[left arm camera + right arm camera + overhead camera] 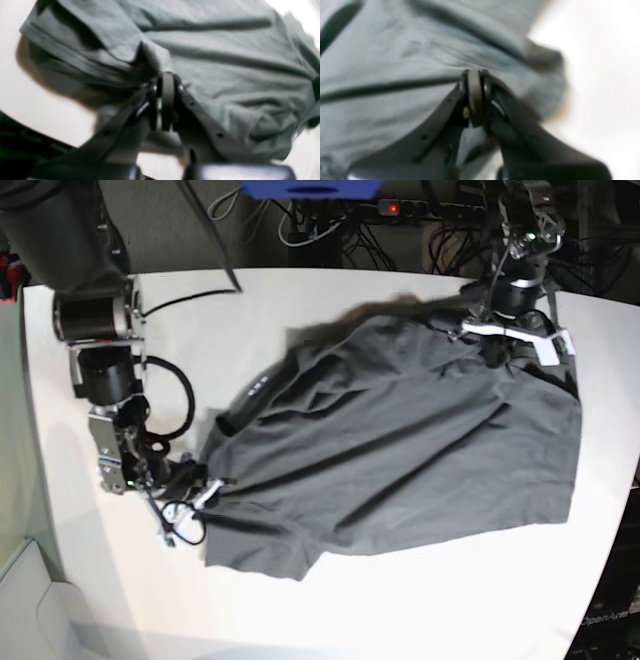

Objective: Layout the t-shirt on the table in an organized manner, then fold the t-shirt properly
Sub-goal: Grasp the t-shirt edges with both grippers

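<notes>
Left wrist cam first: right up against the lens is the left gripper (167,100), jaws pinched all the way together with a bunched ridge of the t-shirt (225,70) caught at the tips. The cloth peaks up at the pinch and creases fan out from it across the body, so it's obviously soft, thin and light, and goes wherever you drag it. A doubled-over hemmed edge sits at the upper left with bare table (37,100) under it.

Right wrist cam: same deal, the right gripper (475,97) fills the bottom of the shot, closed tight on a fold of shirt, with a long tension crease running off to the left. White tabletop off to the right. It's pretty blurry, so I can't tell exactly which bit of the shirt it has.

Base cam: shirt is spread roughly across the middle of the table, strung between the two arms. Right gripper has it at the lower-left end, near the collar side, while the left one holds the upper-right end. Still wrinkly, lower edge sagging.

My take: it won't hold a shape and won't slip much on matte white, so grab seams and corners (shoulders, hem corners), not mid-panel, or it just tents up
</notes>
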`<state>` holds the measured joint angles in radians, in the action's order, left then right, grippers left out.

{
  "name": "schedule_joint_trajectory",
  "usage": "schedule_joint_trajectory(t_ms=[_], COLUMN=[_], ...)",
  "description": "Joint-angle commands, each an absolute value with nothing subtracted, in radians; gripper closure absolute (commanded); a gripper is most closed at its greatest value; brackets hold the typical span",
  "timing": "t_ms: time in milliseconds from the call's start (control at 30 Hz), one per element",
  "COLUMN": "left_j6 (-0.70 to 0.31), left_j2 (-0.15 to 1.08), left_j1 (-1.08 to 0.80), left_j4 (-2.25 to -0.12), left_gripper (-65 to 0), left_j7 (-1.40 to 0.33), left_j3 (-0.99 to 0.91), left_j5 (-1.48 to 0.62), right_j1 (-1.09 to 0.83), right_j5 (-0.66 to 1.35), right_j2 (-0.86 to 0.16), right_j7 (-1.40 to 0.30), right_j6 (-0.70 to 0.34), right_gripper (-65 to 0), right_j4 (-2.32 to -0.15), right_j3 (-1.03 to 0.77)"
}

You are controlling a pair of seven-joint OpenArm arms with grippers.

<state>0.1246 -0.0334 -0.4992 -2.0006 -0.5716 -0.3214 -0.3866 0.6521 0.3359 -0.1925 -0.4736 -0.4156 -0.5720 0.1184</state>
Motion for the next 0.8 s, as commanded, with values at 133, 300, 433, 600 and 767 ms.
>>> schedule_joint_trajectory(t_ms=[133,300,433,600,767], left_j6=[0.119,0.119,0.119,0.119,0.119], left_j2=[-0.028,-0.021,0.013,0.05,0.105], left_j1=[-0.507,-0.529,-0.544,-0.552,-0.564], left_j4=[-2.017,-2.017,-2.017,-2.018,-2.018], left_gripper=[-0.1,-0.1,-0.1,-0.1,-0.1], left_j7=[-0.549,-0.549,-0.549,-0.549,-0.549], left_j3=[-0.272,-0.275,-0.275,-0.278,-0.28], left_j5=[-0.389,-0.389,-0.394,-0.394,-0.389], right_j1=[0.756,0.627,0.403,0.148,0.019], right_j5=[0.361,0.363,0.357,0.355,0.355], right_j2=[-0.22,-0.232,-0.166,-0.084,-0.085], right_j7=[-0.47,-0.76,-0.966,-1.076,-1.076], right_j6=[-0.361,-0.363,-0.363,-0.363,-0.36], right_gripper=[0.0,0.0,-7.7,-28.5,-44.4], right_j4=[-0.667,-1.092,-1.566,-1.888,-1.92], right_j3=[0.114,0.116,0.122,0.2,0.325])
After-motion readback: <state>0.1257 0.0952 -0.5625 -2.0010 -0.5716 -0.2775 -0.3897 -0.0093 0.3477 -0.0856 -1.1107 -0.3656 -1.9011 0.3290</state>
